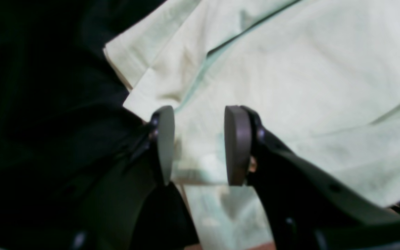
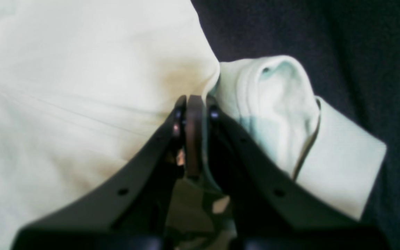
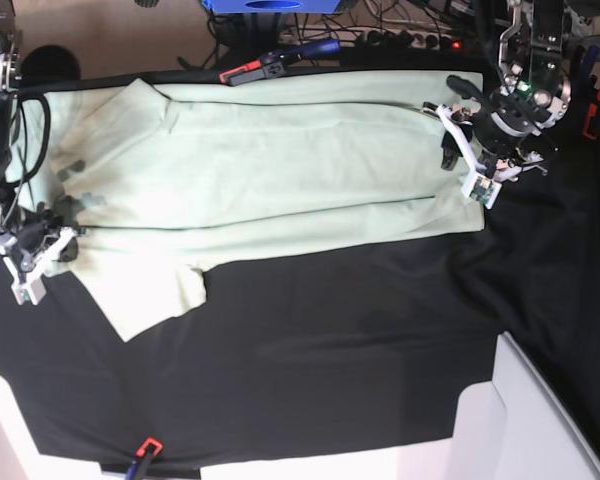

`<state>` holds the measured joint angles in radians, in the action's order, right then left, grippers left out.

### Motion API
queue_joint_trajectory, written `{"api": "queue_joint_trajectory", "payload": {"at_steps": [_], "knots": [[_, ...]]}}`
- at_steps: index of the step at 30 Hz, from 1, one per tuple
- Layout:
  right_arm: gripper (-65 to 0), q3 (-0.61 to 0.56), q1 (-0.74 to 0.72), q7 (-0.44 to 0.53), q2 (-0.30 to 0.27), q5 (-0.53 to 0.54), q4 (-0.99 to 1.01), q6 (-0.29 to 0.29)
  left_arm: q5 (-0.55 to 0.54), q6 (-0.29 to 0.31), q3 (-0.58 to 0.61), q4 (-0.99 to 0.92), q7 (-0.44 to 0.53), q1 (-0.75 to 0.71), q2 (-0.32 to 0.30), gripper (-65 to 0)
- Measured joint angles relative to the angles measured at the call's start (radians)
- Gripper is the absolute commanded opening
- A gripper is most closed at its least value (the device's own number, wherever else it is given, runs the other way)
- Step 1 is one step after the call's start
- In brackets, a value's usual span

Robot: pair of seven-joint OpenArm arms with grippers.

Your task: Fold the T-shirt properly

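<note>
The pale mint-green T-shirt [image 3: 270,175] lies spread lengthwise across the far half of the black cloth [image 3: 330,340]; one sleeve [image 3: 150,290] sticks out toward the front left. My left gripper [image 1: 201,146] is open, its pads well above the shirt near its hem end; in the base view it [image 3: 460,155] is at the shirt's right end. My right gripper [image 2: 193,114] is shut, pinching a puckered fold of the T-shirt [image 2: 82,86] beside a folded sleeve [image 2: 283,114]; in the base view it [image 3: 38,255] is at the shirt's left edge.
A red-and-black clamp [image 3: 250,72] holds the black cloth at the back edge, and another clamp [image 3: 145,450] at the front. A blue object [image 3: 270,5] and cables lie behind. A white panel [image 3: 525,420] stands at the front right.
</note>
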<state>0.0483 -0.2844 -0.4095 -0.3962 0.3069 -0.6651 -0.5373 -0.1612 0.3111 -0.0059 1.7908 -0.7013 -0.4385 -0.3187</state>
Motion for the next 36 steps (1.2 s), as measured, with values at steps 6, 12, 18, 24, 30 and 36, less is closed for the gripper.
{"api": "queue_joint_trajectory", "payload": {"at_steps": [6, 12, 18, 24, 30, 36], "knots": [[-43.1, 0.152, -0.006, -0.129, 0.011, 0.008, -0.011, 0.04, 0.0, 0.001, -0.063, 0.002, -0.001, -0.01, 0.002, -65.0], [-31.8, 0.23, 0.079, -0.269, 0.018, -0.013, -0.283, 0.06, 0.0, -0.002, -0.183, 0.003, -0.002, -0.008, 0.003, -65.0], [-31.0, 0.218, 0.003, -0.371, 0.041, -0.01, -0.43, 0.053, 0.0, -0.003, -0.225, 0.003, -0.001, -0.005, 0.017, -65.0], [-21.2, -0.045, -0.249, -0.223, 0.024, -0.008, -0.045, 0.063, 0.0, 0.0, -0.26, 0.003, 0.0, -0.008, 0.064, -65.0], [-20.2, -0.248, -0.409, 0.084, 0.073, -0.012, 0.405, 0.056, 0.003, -0.001, -0.301, 0.003, -0.001, -0.013, 0.081, -65.0], [-20.2, -0.25, -0.442, 0.179, 0.068, -0.01, 0.526, 0.105, 0.0, -0.002, -0.333, 0.005, -0.002, -0.045, 0.084, -65.0]]}}
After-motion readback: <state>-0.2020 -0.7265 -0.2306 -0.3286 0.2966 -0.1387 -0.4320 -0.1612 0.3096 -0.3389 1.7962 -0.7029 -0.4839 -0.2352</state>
